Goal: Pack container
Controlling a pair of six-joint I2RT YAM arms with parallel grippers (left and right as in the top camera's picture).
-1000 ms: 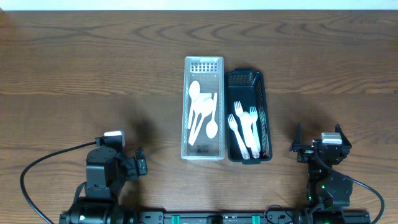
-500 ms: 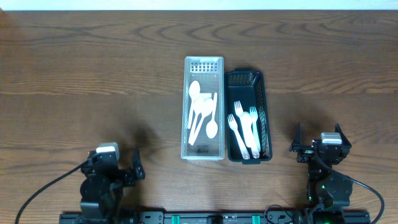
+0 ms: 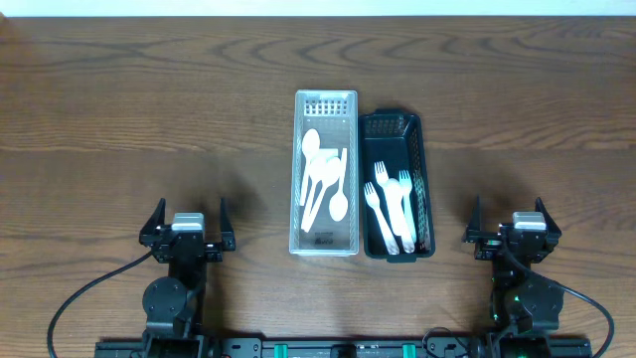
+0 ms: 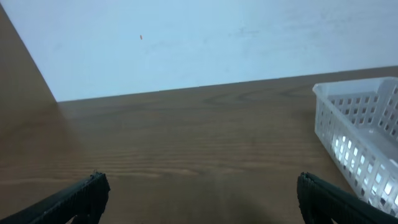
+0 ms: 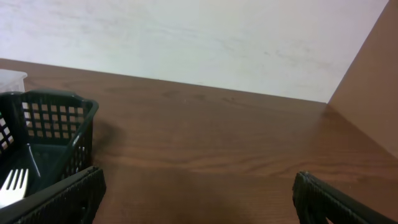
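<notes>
A white plastic basket [image 3: 325, 103] stands at the table's middle with several white spoons [image 3: 323, 179] in it. A dark green basket [image 3: 396, 123] touches its right side and holds three white forks [image 3: 392, 207]. My left gripper [image 3: 186, 215] is open and empty at the front left, its fingers wide apart in the left wrist view [image 4: 199, 190], where the white basket [image 4: 360, 124] shows at the right. My right gripper [image 3: 512, 219] is open and empty at the front right; the right wrist view [image 5: 196, 186] shows the green basket [image 5: 46, 121] and a fork [image 5: 13, 183] at the left.
The wooden table [image 3: 149, 99] runs to a pale wall at the back [image 4: 186, 37]. Black cables [image 3: 70, 298] curve from both grippers' wrists out to the sides.
My left arm has reached forward and straightened, so its gripper now points away from the front edge with fingers spread. The right arm, baskets and cutlery have not moved.
</notes>
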